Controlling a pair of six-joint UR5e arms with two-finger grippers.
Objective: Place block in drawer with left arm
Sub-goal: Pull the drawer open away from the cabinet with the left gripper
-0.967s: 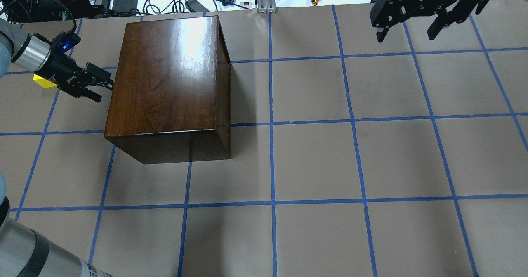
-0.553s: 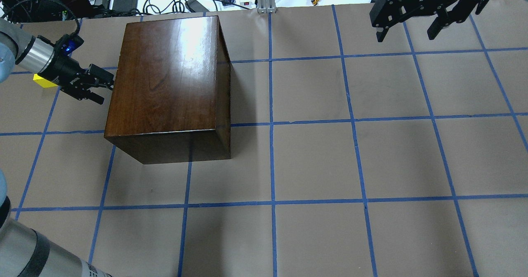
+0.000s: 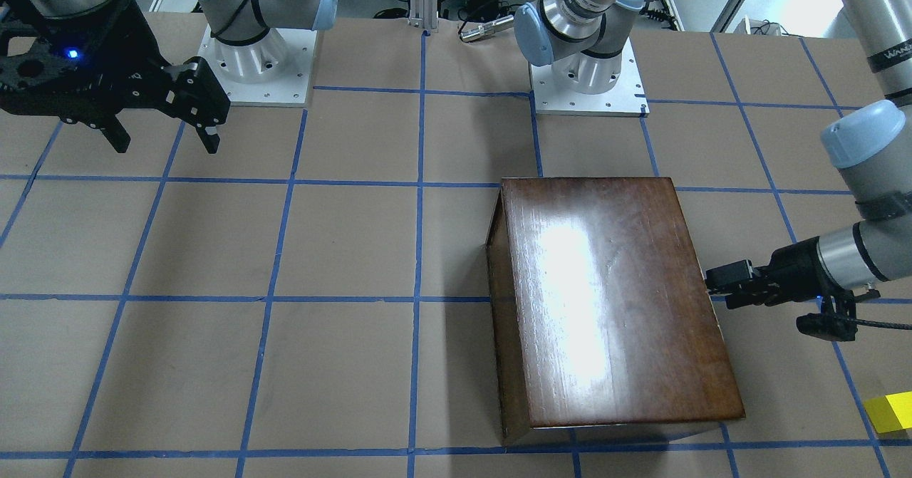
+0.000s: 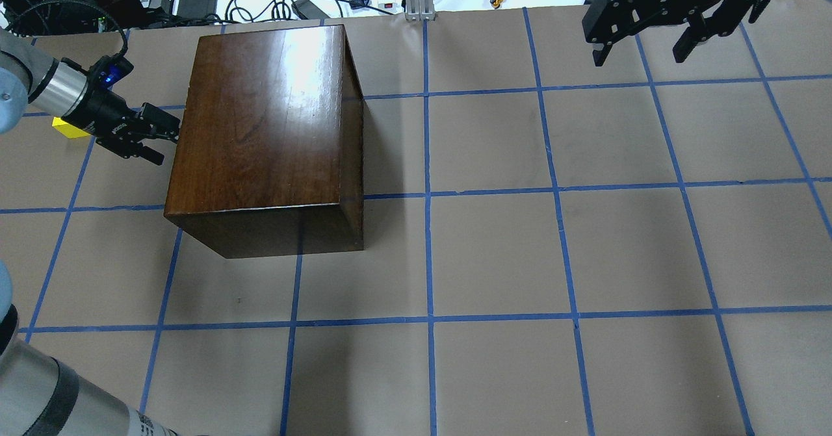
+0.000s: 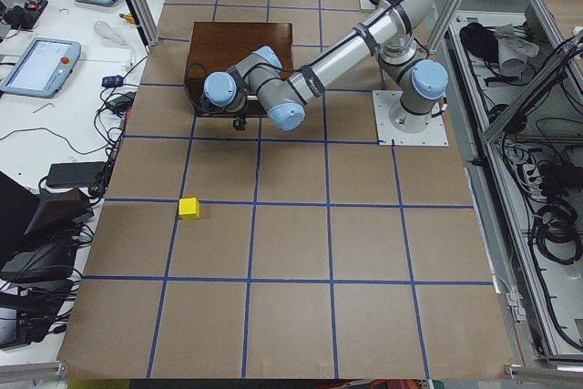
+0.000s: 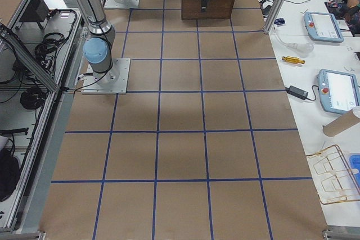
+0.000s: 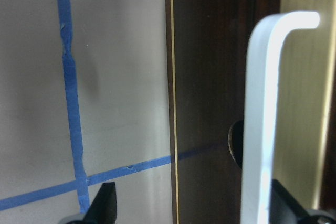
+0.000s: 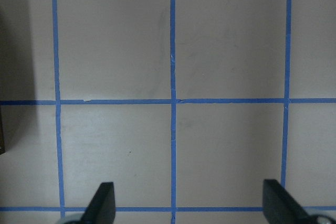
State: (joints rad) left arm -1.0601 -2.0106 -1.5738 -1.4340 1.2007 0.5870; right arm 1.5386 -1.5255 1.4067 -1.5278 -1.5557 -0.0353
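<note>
Block (image 5: 189,209) is the smallest thing out here, so biggest first. The desk (image 4: 494,260) is gridded in blue tape, and the box (image 4: 260,117) stands on it, glossy top up. The left arm (image 4: 58,88) reaches in low at the box's end face. The right claw (image 4: 638,58) hangs well apart from the box on its other side, fingers spread wide over bare desk. The left claw (image 4: 166,145) is right up against the box, fingers apart, and the wrist view shows the drawer (image 7: 210,77) front with its pull (image 7: 260,119) sitting between them, not yet pinched. The block lies on the desk well apart from the box, out behind the left claw.
</note>
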